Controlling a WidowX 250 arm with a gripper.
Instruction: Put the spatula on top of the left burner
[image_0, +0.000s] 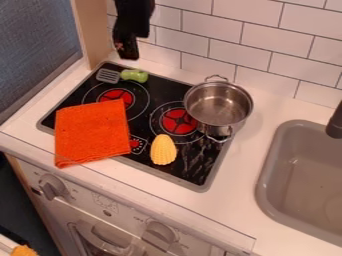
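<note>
Camera view: we judge this the approach, with the placing not yet done.
Gripper (127, 54): upper left of the frame, near the tiled wall (194, 36) and above the spatula. We cannot tell whether it is parted or closed, and we see nothing held.
Spatula (129, 75): lying on the upper left of the black cooktop (162, 91), grey slotted head to the left, green handle to the right, just above the left burner (116, 95) in the frame.
Orange cloth (92, 131): covers the lower part of that burner. We should set the spatula on the bare upper part and avoid dragging the fabric.
Grasp: we would come down squarely over the thick green handle, closing across its width. The head is thin and flat, likely harder to pinch.
Transfer: a small lift, a short move down the frame, then a low, level release.
Risk: the rounded handle may roll, and the nearby wall may crowd the wrist.
Steel pot (218, 106): to the right, off our path.
</note>
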